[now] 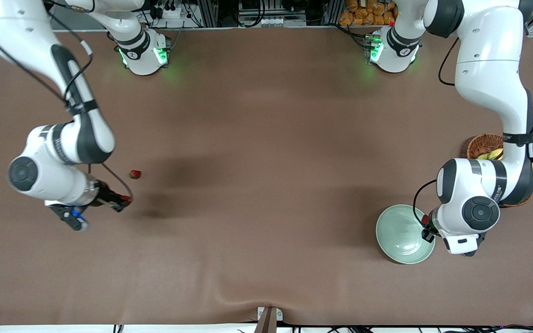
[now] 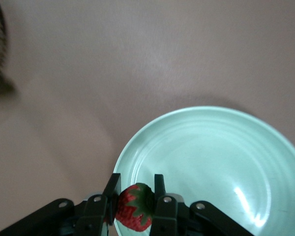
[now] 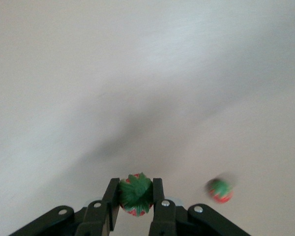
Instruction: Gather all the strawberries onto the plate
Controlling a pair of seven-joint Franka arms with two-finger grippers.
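Note:
My left gripper (image 1: 426, 225) (image 2: 135, 191) is shut on a red strawberry (image 2: 134, 209) with a green cap. It hangs over the rim of the pale mint-green plate (image 1: 400, 236) (image 2: 211, 157) at the left arm's end of the table. At the right arm's end, my right gripper (image 1: 125, 200) (image 3: 135, 189) is shut on a second strawberry (image 3: 135, 195), cap outward, high above the brown table. A third strawberry (image 1: 134, 174) (image 3: 220, 191) lies loose on the table beside the right gripper. The plate holds nothing that I can see.
A brown wicker basket (image 1: 483, 144) with yellow fruit stands farther from the front camera than the plate, partly hidden by the left arm. The brown tablecloth (image 1: 266, 185) stretches bare between the two arms.

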